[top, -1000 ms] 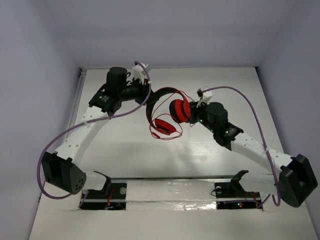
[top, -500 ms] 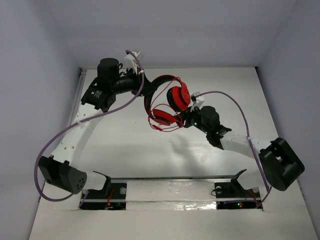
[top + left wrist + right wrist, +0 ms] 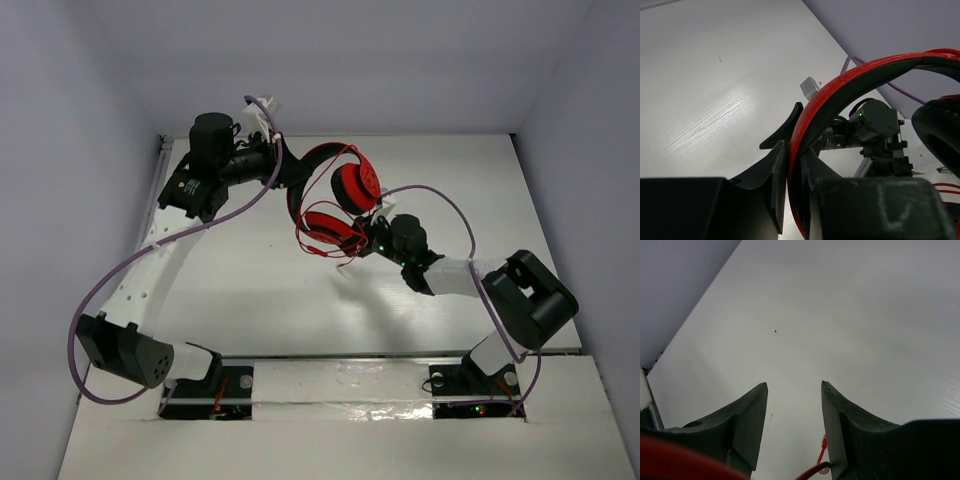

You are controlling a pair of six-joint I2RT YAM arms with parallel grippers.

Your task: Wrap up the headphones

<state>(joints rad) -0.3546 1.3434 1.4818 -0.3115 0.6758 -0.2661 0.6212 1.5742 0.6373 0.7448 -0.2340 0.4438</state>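
Note:
The headphones [image 3: 358, 187] hang above the table, with red earcups and a black-and-red headband [image 3: 850, 85]. My left gripper [image 3: 295, 180] is shut on the headband, which is pinched between its jaws in the left wrist view [image 3: 795, 150]. The thin red cable [image 3: 318, 250] hangs in loose loops around the lower earcup [image 3: 328, 228]. My right gripper [image 3: 366, 246] sits just right of that lower earcup. In the right wrist view [image 3: 794, 385] its jaws stand apart and hold nothing, and a bit of red cable [image 3: 821, 457] lies against the inner face of the right finger.
The white table [image 3: 250, 290] lies below, with grey walls on three sides. Purple arm cables [image 3: 440, 200] arc over both arms. The right arm is folded, its elbow [image 3: 530, 295] near the right front. Two base mounts [image 3: 470, 385] sit at the near edge.
My right arm has folded and swung left, bringing its gripper up to the lower earcup. My left gripper has carried the headphones a little back and left.

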